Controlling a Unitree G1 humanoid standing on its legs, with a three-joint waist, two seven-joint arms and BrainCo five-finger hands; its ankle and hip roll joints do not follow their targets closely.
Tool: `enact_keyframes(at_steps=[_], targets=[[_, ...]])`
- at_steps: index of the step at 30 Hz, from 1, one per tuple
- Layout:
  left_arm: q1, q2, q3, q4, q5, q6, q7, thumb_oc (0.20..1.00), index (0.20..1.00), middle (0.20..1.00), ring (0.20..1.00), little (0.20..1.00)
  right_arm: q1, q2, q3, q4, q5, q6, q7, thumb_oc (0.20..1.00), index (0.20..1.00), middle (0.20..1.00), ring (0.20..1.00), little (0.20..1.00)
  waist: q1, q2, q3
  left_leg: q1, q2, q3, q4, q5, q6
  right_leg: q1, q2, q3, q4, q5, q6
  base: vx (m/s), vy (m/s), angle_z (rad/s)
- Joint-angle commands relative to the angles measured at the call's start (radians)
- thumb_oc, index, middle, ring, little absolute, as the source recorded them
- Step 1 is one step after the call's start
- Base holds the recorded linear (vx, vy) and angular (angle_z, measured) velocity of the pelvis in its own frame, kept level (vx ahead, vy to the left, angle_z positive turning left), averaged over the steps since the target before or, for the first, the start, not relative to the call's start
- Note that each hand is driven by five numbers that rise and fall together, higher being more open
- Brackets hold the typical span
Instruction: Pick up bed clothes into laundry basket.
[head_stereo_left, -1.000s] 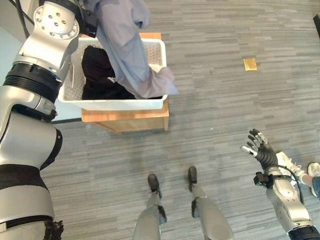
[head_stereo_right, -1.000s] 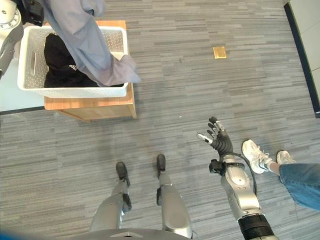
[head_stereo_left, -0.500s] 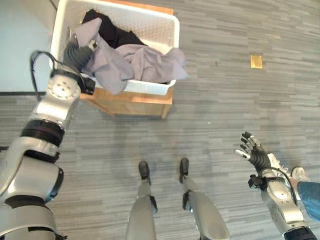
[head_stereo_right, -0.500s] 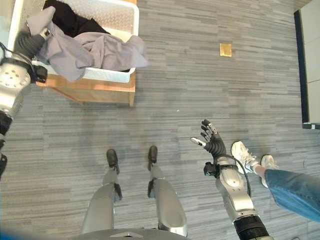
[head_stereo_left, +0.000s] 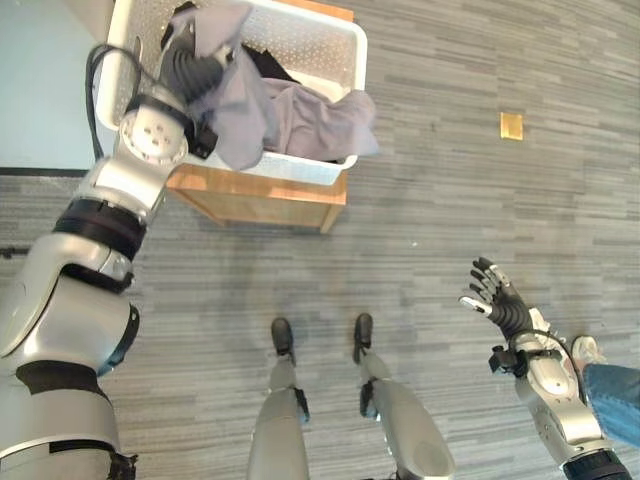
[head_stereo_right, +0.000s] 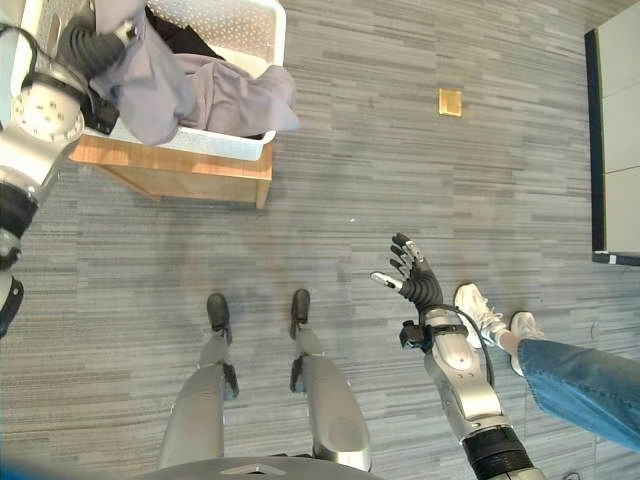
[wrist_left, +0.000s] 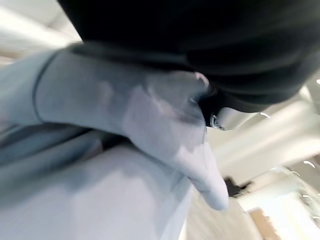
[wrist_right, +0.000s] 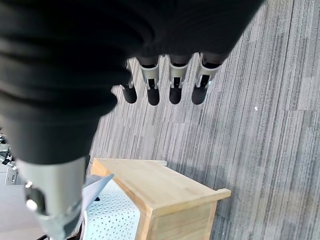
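A white perforated laundry basket stands on a low wooden stand at the upper left. Inside lies a black garment. A grey garment lies across the basket, with folds hanging over its front rim. My left hand is above the basket's near left part, shut on the upper end of this grey garment, which bunches over it. My right hand is far from the basket, at the lower right above the floor, open and empty, its fingers straight.
The floor is grey striped carpet with a small brass plate set into it at the right. A person's white shoes and jeans leg are at the lower right, close beside my right arm. A pale surface lies left of the basket.
The left arm has come down from high above the basket, laying the grey garment across it, then moved a little further over the basket. The camera shifted. The right hand stays open.
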Motion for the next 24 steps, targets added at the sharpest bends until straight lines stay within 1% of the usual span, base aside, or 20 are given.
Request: enact_keyframes(at_steps=[1, 8, 10, 11, 12, 14, 20, 21, 24], targets=[[-0.17, -0.009, 0.03, 0.073, -0.079, -0.071, 0.039, 0.2, 0.2, 0.2, 0.2, 0.2, -0.007, -0.016, -0.047, -0.034, 0.015, -0.055, 0.005, 1.0, 1.0, 1.0, 1.0, 1.0, -0.006, 0.036, -0.016, 0.014, 0.011, -0.05, 0.003, -0.028, -0.033, 0.151, -0.042, -0.005, 0.012, -0.072, 0.121, 0.01, 0.012, -0.04], [-0.206, 0.015, 0.006, 0.142, -0.082, -0.062, 0.023, 0.2, 0.2, 0.2, 0.2, 0.2, 0.0, -0.015, -0.053, -0.031, 0.021, -0.054, 0.005, 1.0, 1.0, 1.0, 1.0, 1.0, -0.011, 0.042, -0.025, 0.016, 0.01, -0.043, 0.003, -0.032, -0.033, 0.148, -0.044, -0.002, 0.012, -0.071, 0.125, 0.01, 0.012, -0.07], [-0.207, 0.022, -0.02, 0.165, -0.067, -0.048, -0.008, 0.2, 0.2, 0.2, 0.2, 0.2, 0.004, -0.017, -0.059, -0.031, 0.023, -0.055, 0.004, 1.0, 1.0, 1.0, 1.0, 1.0, -0.013, 0.046, -0.026, 0.014, 0.01, -0.041, 0.003, -0.032, -0.033, 0.146, -0.045, -0.003, 0.012, -0.069, 0.125, 0.0, 0.014, -0.06], [-0.212, 0.033, -0.045, 0.17, -0.033, -0.039, -0.028, 0.347, 0.347, 0.347, 0.347, 0.347, 0.007, -0.017, -0.064, -0.03, 0.021, -0.054, 0.004, 1.0, 1.0, 1.0, 1.0, 1.0, -0.013, 0.048, -0.027, 0.012, 0.009, -0.041, 0.003, -0.032, -0.032, 0.145, -0.045, -0.004, 0.012, -0.069, 0.126, 0.0, 0.013, -0.04], [-0.223, 0.036, -0.055, 0.168, -0.017, -0.039, -0.021, 1.0, 1.0, 1.0, 1.0, 1.0, 0.013, -0.017, -0.067, -0.029, 0.02, -0.053, 0.006, 1.0, 1.0, 1.0, 1.0, 1.0, -0.011, 0.05, -0.027, 0.012, 0.008, -0.041, 0.003, -0.033, -0.032, 0.145, -0.046, -0.004, 0.012, -0.069, 0.127, 0.0, 0.0, 0.0], [-0.229, 0.05, -0.079, 0.175, 0.01, -0.035, -0.042, 1.0, 1.0, 1.0, 1.0, 1.0, 0.016, -0.019, -0.077, -0.03, 0.016, -0.057, 0.008, 1.0, 1.0, 1.0, 1.0, 1.0, -0.008, 0.054, -0.025, 0.01, 0.005, -0.042, 0.003, -0.033, -0.031, 0.146, -0.048, -0.008, 0.012, -0.069, 0.129, 0.0, 0.0, 0.0], [-0.245, 0.07, -0.113, 0.151, 0.042, -0.038, -0.049, 1.0, 1.0, 1.0, 1.0, 1.0, 0.014, -0.025, -0.081, -0.03, 0.012, -0.059, 0.013, 1.0, 1.0, 1.0, 1.0, 1.0, 0.002, 0.063, -0.023, 0.008, 0.0, -0.045, 0.003, -0.034, -0.031, 0.149, -0.053, -0.016, 0.012, -0.069, 0.132, 0.0, 0.0, 0.0], [-0.256, 0.078, -0.131, 0.14, 0.06, -0.038, -0.049, 1.0, 1.0, 1.0, 1.0, 1.0, 0.013, -0.028, -0.083, -0.029, 0.011, -0.059, 0.014, 1.0, 1.0, 1.0, 1.0, 1.0, 0.005, 0.065, -0.024, 0.008, -0.002, -0.047, 0.003, -0.034, -0.03, 0.15, -0.053, -0.017, 0.012, -0.067, 0.133, 0.0, 0.0, 0.0], [-0.258, 0.084, -0.137, 0.13, 0.06, -0.041, -0.047, 1.0, 1.0, 1.0, 1.0, 1.0, 0.011, -0.026, -0.083, -0.028, 0.012, -0.06, 0.015, 1.0, 1.0, 1.0, 1.0, 1.0, 0.008, 0.067, -0.023, 0.01, -0.002, -0.049, 0.003, -0.035, -0.03, 0.153, -0.055, -0.019, 0.012, -0.067, 0.133, 0.0, 0.0, 0.0]])
